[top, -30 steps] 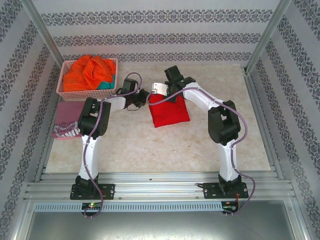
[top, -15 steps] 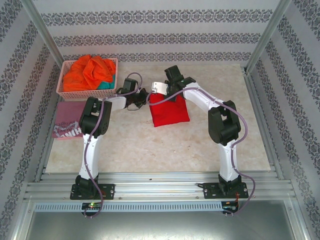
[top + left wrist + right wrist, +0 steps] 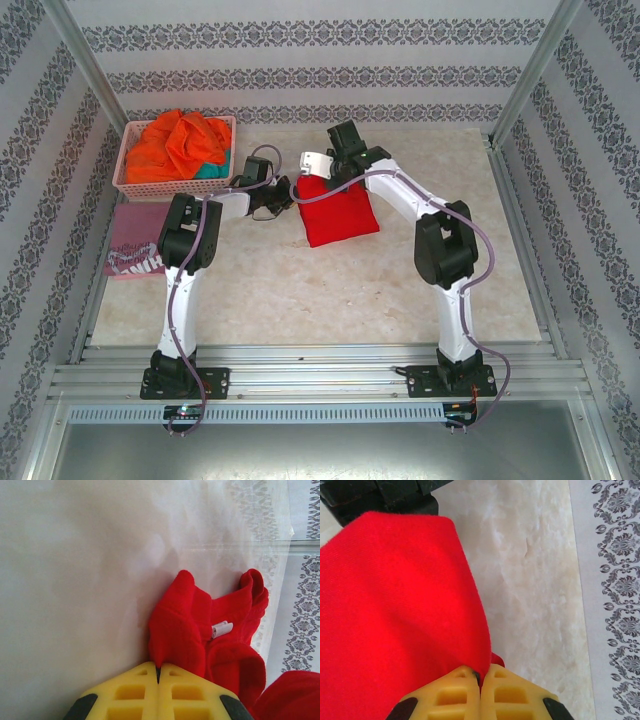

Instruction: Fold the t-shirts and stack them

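Note:
A plain red t-shirt [image 3: 338,210] lies folded at the middle of the table, its far edge lifted. My left gripper [image 3: 289,193] is at the shirt's left edge; in the left wrist view its yellow fingers [image 3: 135,692] are shut on a pinch of the red t-shirt [image 3: 190,625], whose white label [image 3: 221,629] shows. My right gripper [image 3: 308,176] holds the far edge; in the right wrist view it [image 3: 480,676] is shut on the red t-shirt's [image 3: 395,620] edge. A maroon t-shirt [image 3: 130,245] with white print lies folded at the left.
A pink lattice basket [image 3: 165,188] at the far left holds orange t-shirts [image 3: 175,140] and a teal one [image 3: 210,170]. The two grippers are close together. Metal posts and patterned walls ring the table; bare marble top [image 3: 300,290] lies in front of the red shirt.
My left gripper has closed on the shirt's left edge. The right gripper has moved up and slightly back, pulling the red shirt's far edge with it.

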Robot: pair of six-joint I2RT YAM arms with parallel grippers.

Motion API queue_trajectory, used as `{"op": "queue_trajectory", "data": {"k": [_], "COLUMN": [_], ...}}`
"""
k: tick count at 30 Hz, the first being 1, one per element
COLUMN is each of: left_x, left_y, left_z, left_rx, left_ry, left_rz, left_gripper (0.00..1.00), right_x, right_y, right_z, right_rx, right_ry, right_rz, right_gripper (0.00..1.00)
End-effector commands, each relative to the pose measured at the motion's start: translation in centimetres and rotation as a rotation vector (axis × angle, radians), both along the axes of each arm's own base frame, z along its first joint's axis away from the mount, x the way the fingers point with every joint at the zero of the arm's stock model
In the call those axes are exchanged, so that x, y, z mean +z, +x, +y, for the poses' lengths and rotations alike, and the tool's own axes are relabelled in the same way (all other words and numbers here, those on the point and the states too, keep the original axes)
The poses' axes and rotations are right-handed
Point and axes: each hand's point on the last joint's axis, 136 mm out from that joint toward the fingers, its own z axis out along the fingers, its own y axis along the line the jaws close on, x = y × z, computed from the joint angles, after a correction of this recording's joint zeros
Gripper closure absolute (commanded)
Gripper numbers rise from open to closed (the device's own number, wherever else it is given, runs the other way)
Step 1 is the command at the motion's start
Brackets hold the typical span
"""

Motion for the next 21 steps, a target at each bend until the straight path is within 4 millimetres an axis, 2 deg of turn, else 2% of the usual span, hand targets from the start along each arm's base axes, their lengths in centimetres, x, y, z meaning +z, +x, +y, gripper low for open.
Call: {"op": "queue_trajectory", "data": {"k": [1, 10, 17, 21], "left_x": [-4.6, -4.9, -4.9, -4.9], "left_y": [-1.2, -1.4, -1.3, -1.5], "left_z": [1.3, 1.8, 2.3, 2.8], "left_rx": [0.008, 0.024, 0.047, 0.057], "left_ry": [0.061, 0.040, 0.020, 0.024], "left_rz": [0.102, 0.105, 0.097, 0.096], "left_gripper": [1.00, 1.00, 1.00, 1.00], "right_x": [-0.2, -3.3, -6.2, -6.2], "right_y": [1.1, 3.3, 4.0, 4.8], "right_z": [0.1, 0.3, 0.1, -0.3], "right_rx": [-0.003, -0.034, -0.066, -0.117], "right_ry": [0.008, -0.011, -0.030, -0.026], "right_rz": [-0.003, 0.029, 0.069, 0.049], "right_gripper": [1.00, 1.00, 1.00, 1.00]}}
